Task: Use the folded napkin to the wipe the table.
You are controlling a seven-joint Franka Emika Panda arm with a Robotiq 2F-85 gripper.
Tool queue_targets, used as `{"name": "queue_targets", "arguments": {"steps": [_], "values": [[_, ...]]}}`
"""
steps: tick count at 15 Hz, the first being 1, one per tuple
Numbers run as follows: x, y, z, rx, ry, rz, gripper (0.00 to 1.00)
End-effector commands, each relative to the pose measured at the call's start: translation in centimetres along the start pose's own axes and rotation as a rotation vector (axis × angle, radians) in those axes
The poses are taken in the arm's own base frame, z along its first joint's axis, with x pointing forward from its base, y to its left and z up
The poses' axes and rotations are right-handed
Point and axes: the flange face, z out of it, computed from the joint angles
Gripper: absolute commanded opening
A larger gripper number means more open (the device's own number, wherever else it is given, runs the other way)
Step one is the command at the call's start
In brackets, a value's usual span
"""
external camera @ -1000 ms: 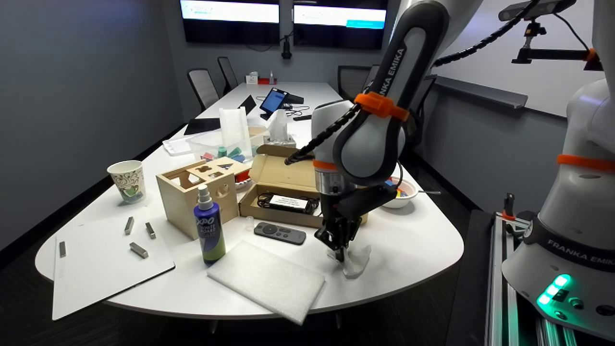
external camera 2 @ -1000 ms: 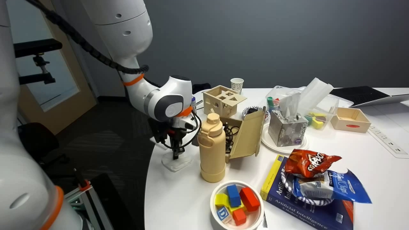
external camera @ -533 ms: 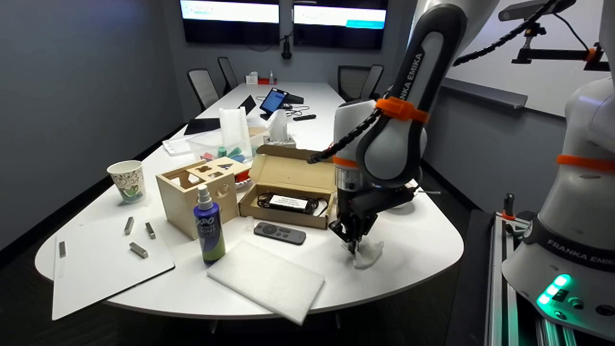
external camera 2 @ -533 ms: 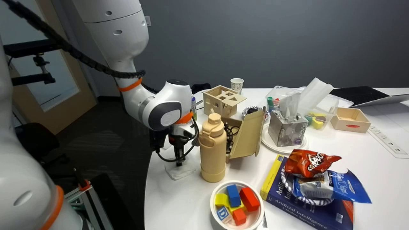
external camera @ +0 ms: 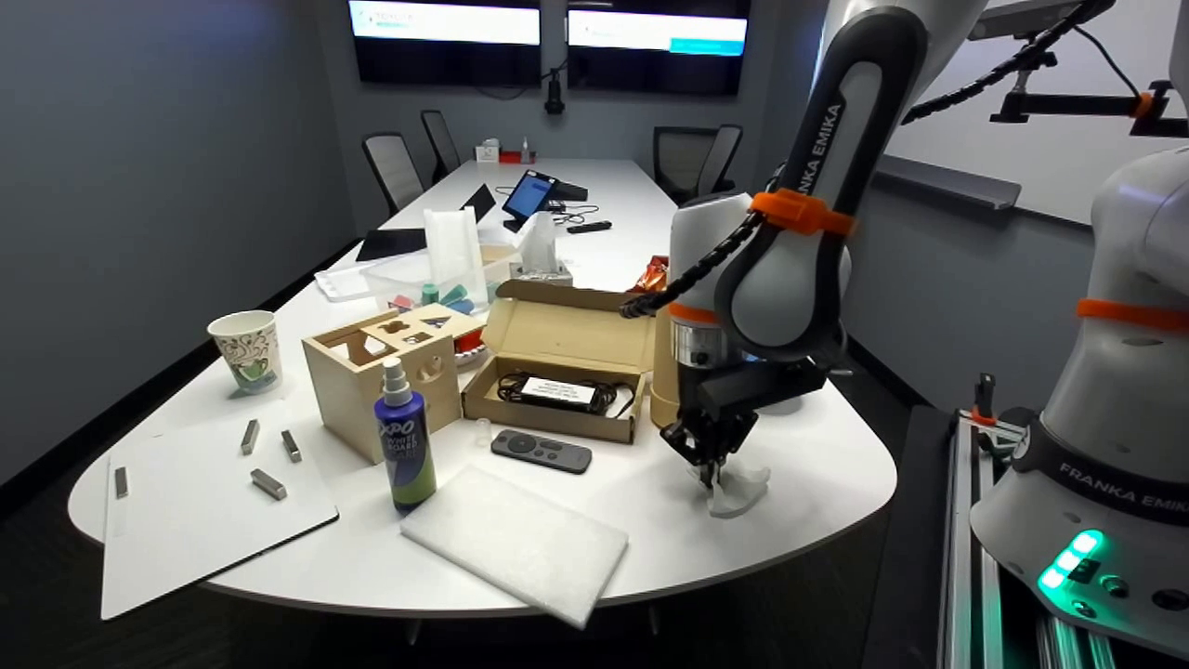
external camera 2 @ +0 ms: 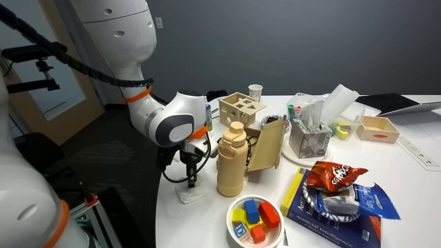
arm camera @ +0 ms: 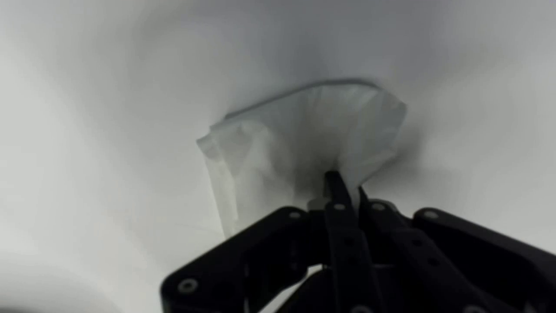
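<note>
The folded napkin [external camera: 740, 493] is a small white creased square on the white table [external camera: 808, 520]. My gripper [external camera: 711, 478] is shut on its gathered middle, pointing down, and the napkin's free edges spread out low at the table top. The napkin also shows in an exterior view [external camera 2: 193, 196], under the gripper [external camera 2: 191, 185], close to the beige bottle. In the wrist view the napkin [arm camera: 269, 161] fans out ahead of the fingertips [arm camera: 347, 184], with a fold pinched between them. The part under the fingers is hidden.
The beige bottle [external camera 2: 232, 165] stands right beside the gripper and leans slightly. A bowl of blocks [external camera 2: 230, 230] is near it. An open cardboard box [external camera: 548, 420], a remote [external camera: 542, 451], a large white sheet [external camera: 520, 548] and a spray bottle [external camera: 406, 455] lie or stand around.
The gripper has slid the napkin along the table, rightward in an exterior view and toward the camera in an exterior view. The beige bottle has tipped slightly away from the arm.
</note>
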Motion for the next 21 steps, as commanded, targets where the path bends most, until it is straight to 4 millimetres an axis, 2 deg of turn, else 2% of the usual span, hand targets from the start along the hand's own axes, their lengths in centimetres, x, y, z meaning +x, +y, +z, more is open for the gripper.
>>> {"name": "queue_targets", "arguments": {"steps": [1,3,6,15,19,21], "values": [[-1.0,0.6,2.1,-0.053,-0.074,-0.044,0.0],[-1.9,0.4,1.7,-0.05,-0.092,-0.106,0.0],[-2.6,-1.1,1.1,-0.028,-0.086,-0.236,0.0],[-4.5,-6.2,-1.0,0.035,0.1,-0.476,0.0],[-3.7,-8.5,-2.6,0.05,0.169,-0.545,0.0],[-2.2,-9.1,-3.2,0.041,0.21,-0.548,0.0]]}}
